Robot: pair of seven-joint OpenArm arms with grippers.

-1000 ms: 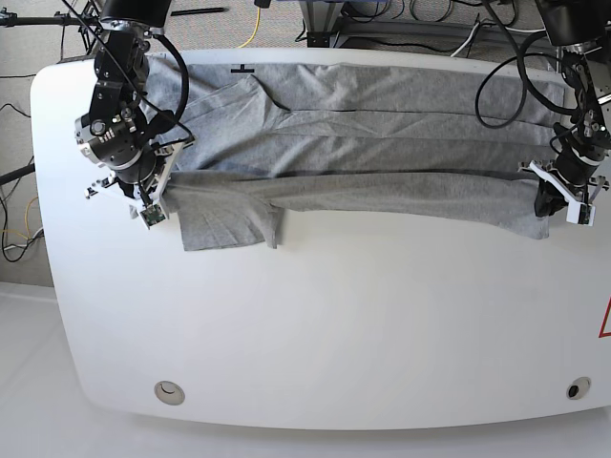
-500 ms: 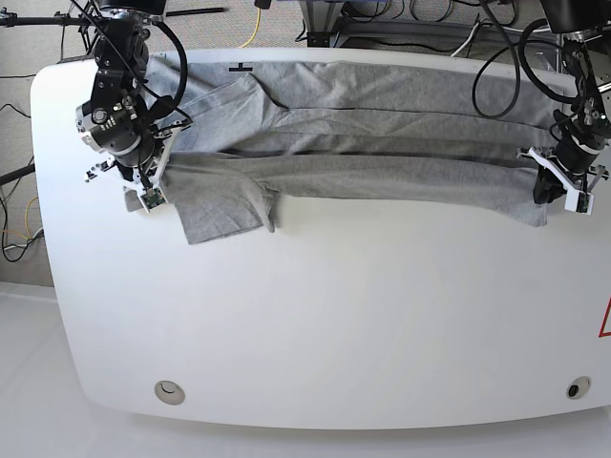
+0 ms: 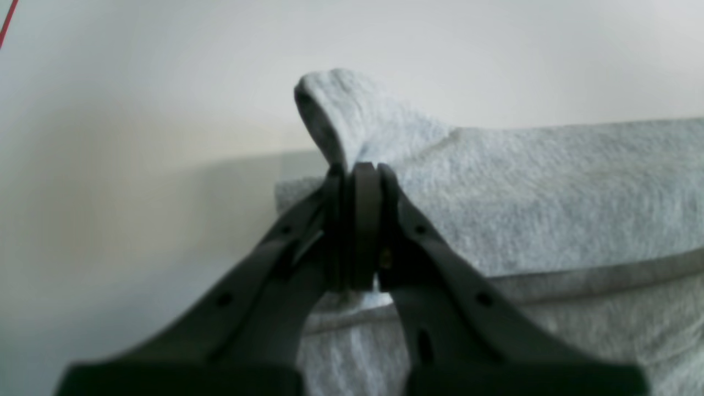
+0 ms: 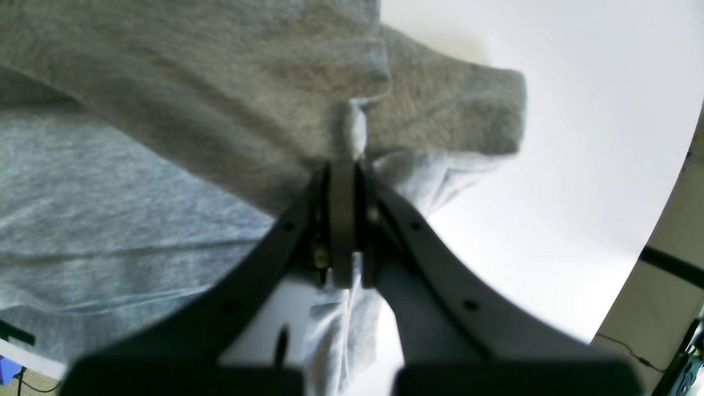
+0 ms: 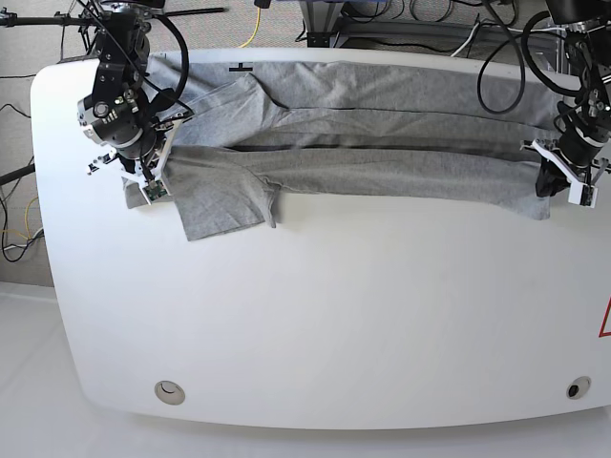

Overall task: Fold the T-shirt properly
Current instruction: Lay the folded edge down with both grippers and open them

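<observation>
Since the earlier frame both grippers have carried the near fold farther back. The left gripper and right gripper are each clamped on the T-shirt, probably at opposite ends. It lies along the table's far edge. The soft, light cloth sags; hold the folded edges.

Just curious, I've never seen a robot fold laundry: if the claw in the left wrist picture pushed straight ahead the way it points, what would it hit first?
The left gripper is already shut on the heather-grey cotton T-shirt. Straight ahead is that pinched fold, then probably the white table.
</observation>
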